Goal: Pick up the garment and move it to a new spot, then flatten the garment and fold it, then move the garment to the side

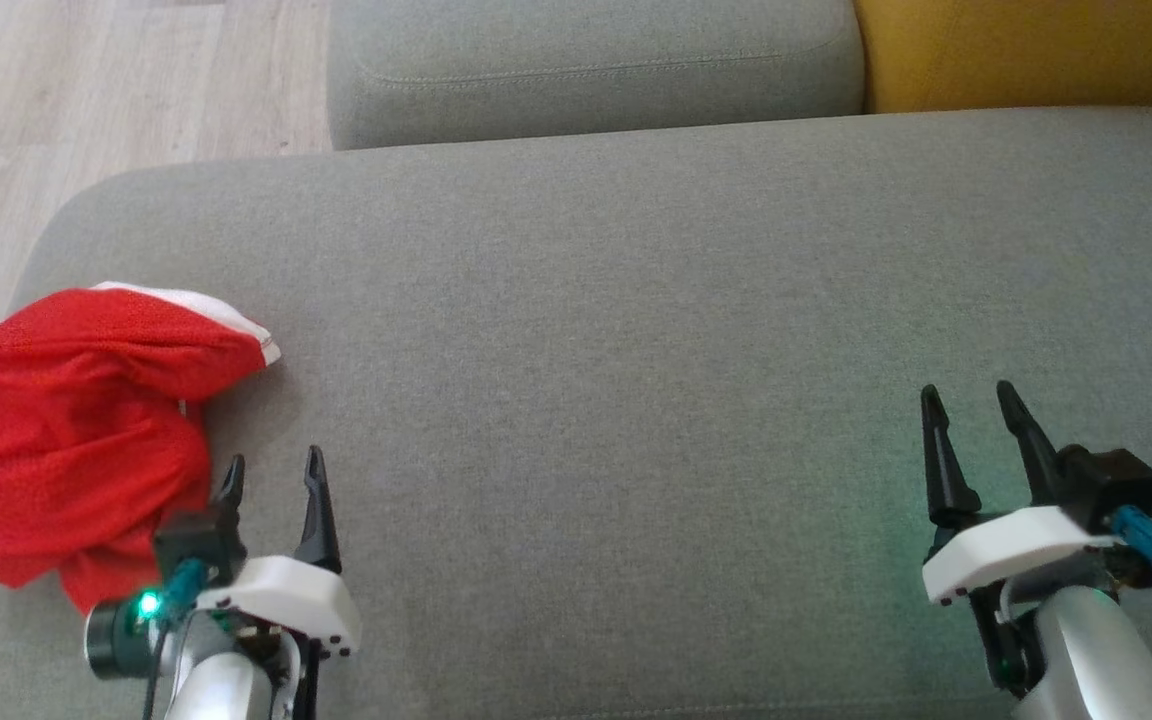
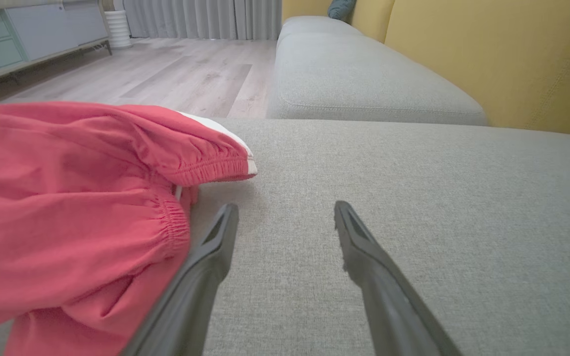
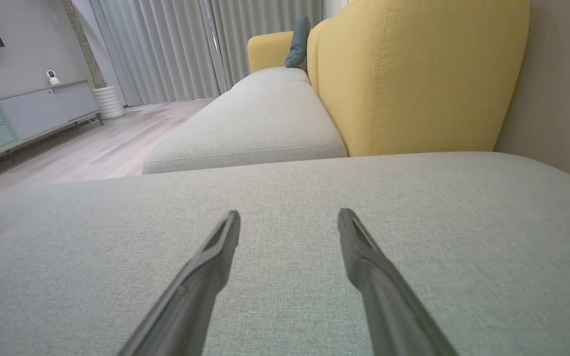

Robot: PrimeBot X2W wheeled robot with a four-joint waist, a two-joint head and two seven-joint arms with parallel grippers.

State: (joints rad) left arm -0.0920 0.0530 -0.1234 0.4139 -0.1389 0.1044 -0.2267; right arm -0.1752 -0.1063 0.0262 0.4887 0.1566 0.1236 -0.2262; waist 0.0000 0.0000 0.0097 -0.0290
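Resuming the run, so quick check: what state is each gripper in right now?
Left gripper: open, holding nothing, beside the red garment.
Right gripper: open, holding nothing.

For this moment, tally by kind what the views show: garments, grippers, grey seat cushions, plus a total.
Garments: 1, the red garment, crumpled at the left.
Grippers: 2, left gripper and right gripper, both open, empty.
Grey seat cushions: 2, near cushion and far cushion.
Total: 5.

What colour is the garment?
The garment is red with white trim; left wrist view shows it best.
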